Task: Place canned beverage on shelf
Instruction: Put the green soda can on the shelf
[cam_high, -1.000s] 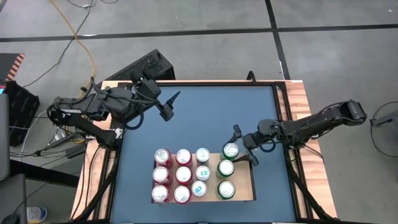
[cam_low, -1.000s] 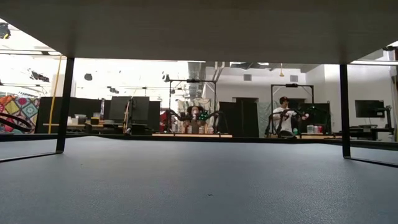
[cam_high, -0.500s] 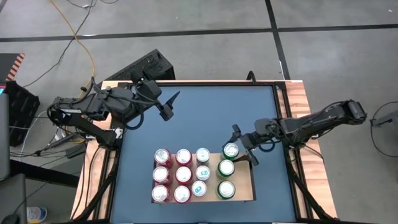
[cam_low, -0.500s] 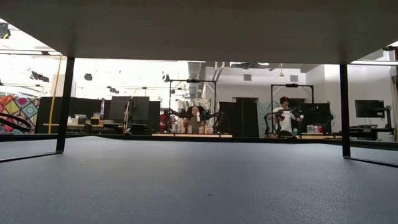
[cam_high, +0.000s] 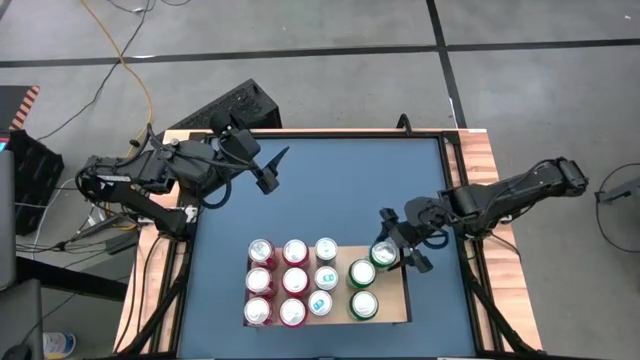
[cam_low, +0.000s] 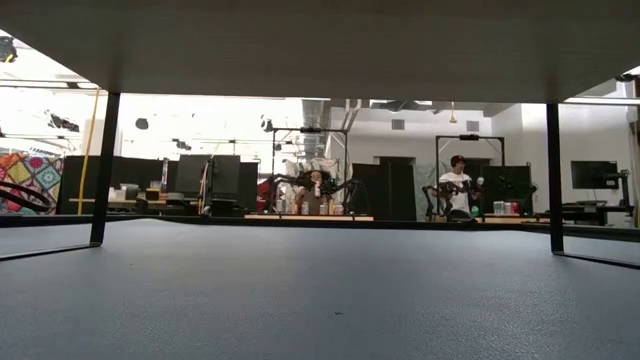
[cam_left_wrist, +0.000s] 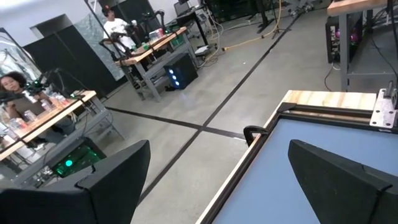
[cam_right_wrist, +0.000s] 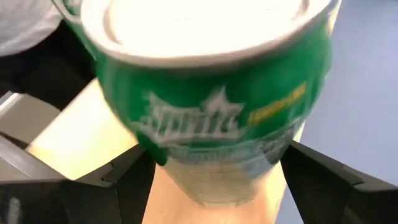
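Your right gripper (cam_high: 400, 250) has a green can (cam_high: 385, 254) sitting between its jaws, over the far right corner of the shelf (cam_high: 398, 300). The right wrist view is filled by that can (cam_right_wrist: 211, 106), with a dark finger either side and pale board below it. So the jaws are spread wide around the can; whether they're pinching it or have already let go, I honestly can't tell, since the wrist picture is too close and smeared to see contact.

Just nearside of the jaws stand two more green cans, one (cam_high: 362, 272) nearly touching yours and another (cam_high: 363, 304) behind it. To the left of those is a block of nine, red ones and pale ones, e.g. (cam_high: 294, 252).

Step-wise, this looks like the placing itself: can at its spot in the green column. I'd say the next move needs the can flat on the board, lined up without bumping its neighbour, then the jaws drawn straight back the way the arm came.

Your left gripper (cam_high: 268, 168) waits well off at the far left of the bench (cam_high: 330, 190), jaws spread, nothing in them (cam_left_wrist: 211, 180).
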